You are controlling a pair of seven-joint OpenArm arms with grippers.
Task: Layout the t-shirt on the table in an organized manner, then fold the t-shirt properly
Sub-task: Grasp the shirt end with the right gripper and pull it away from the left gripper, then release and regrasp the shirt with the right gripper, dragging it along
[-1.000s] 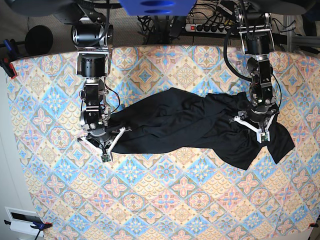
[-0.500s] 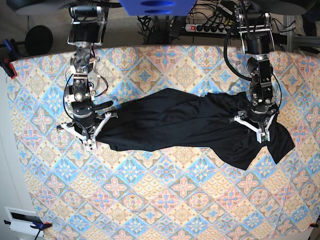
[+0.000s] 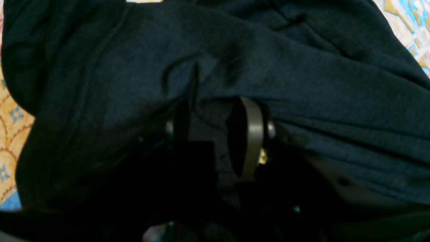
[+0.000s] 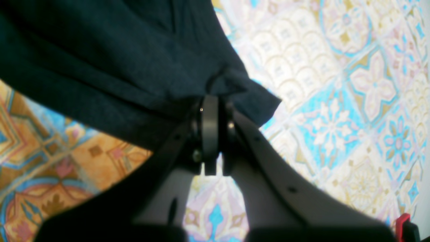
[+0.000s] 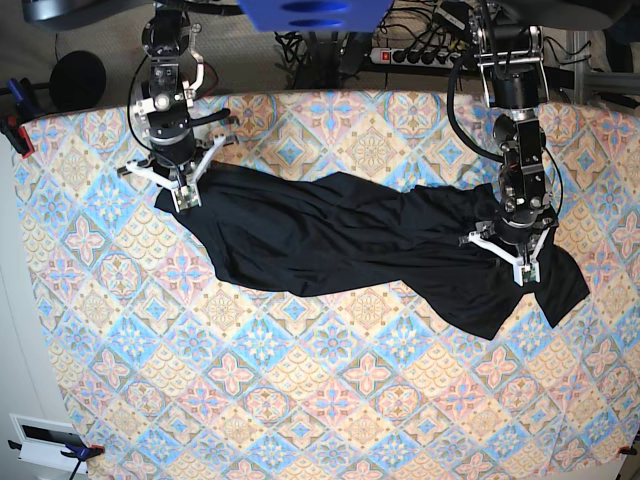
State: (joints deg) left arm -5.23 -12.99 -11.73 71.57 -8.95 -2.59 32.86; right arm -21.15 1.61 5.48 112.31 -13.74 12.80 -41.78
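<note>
Near the table's (image 5: 90, 330) far left corner, your right pincer (image 5: 181, 192) clamps a t-shirt (image 5: 340, 245) corner. Toward the right edge, your left pincer (image 5: 520, 266) rests partly open on fabric, likely as an anchor for spreading the garment flat.

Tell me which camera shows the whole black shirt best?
The base view: the whole t-shirt lies spread across the table. The left wrist view shows only close dark folds; the right wrist view shows one pinched corner.

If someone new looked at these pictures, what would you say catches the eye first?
Probably the black t-shirt, stretched in a rumpled band across the pastel-tiled table. Next, the two arms pinning its ends: the right gripper shut on its far-left corner, the left gripper resting partly open on fabric near its right end.
</note>
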